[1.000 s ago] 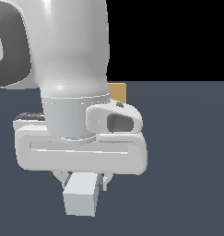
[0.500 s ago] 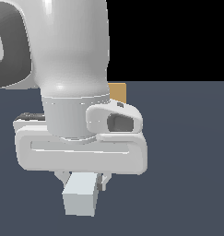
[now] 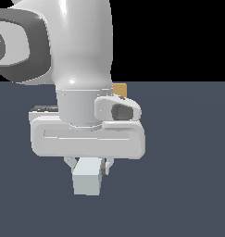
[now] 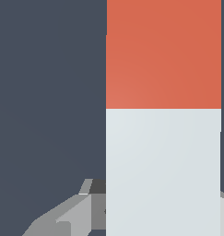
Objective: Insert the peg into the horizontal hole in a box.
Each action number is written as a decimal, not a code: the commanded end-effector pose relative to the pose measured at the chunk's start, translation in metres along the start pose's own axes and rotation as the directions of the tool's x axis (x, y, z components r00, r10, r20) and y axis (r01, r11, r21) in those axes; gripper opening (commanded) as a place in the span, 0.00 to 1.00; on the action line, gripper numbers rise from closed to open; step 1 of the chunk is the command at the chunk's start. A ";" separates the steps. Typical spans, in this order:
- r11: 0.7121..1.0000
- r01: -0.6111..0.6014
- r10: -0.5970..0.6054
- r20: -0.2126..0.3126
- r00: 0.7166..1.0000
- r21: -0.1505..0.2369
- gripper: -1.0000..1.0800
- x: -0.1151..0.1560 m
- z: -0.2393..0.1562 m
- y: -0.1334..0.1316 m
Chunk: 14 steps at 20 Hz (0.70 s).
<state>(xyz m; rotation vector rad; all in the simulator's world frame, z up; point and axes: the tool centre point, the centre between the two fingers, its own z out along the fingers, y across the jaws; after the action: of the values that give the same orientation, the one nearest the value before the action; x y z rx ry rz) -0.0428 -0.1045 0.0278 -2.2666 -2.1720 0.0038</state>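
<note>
The claw (image 3: pixel 88 163) is gripping the peg (image 3: pixel 87 178) by its pale end, pointing straight down over the bench (image 3: pixel 188 152). The peg's long axis is running away from the exterior camera toward the box (image 3: pixel 120 89), which is showing only a corner behind the arm; its hole is hidden.

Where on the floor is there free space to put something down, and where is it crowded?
Bare floor lies to the exterior view's right of the gripper and the peg, and also to their left. It is crowded under the gripper, where the peg sits between the fingers. The box shows only partly behind the arm.
</note>
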 end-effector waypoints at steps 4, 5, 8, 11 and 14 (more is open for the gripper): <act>1.000 0.025 -0.025 0.000 1.000 -0.004 0.00 0.055 -0.013 0.006; 1.000 0.030 -0.030 0.000 1.000 -0.004 0.00 0.068 -0.016 0.008; 0.999 0.047 -0.047 0.001 0.999 -0.004 0.00 0.107 -0.025 0.011; 0.998 0.060 -0.060 0.001 0.998 -0.004 0.00 0.140 -0.032 0.013; 0.998 0.071 -0.071 0.001 0.998 -0.003 0.00 0.165 -0.038 0.015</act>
<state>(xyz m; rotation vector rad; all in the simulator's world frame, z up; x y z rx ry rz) -0.0228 0.0475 0.0610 -2.1920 -2.2480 0.0033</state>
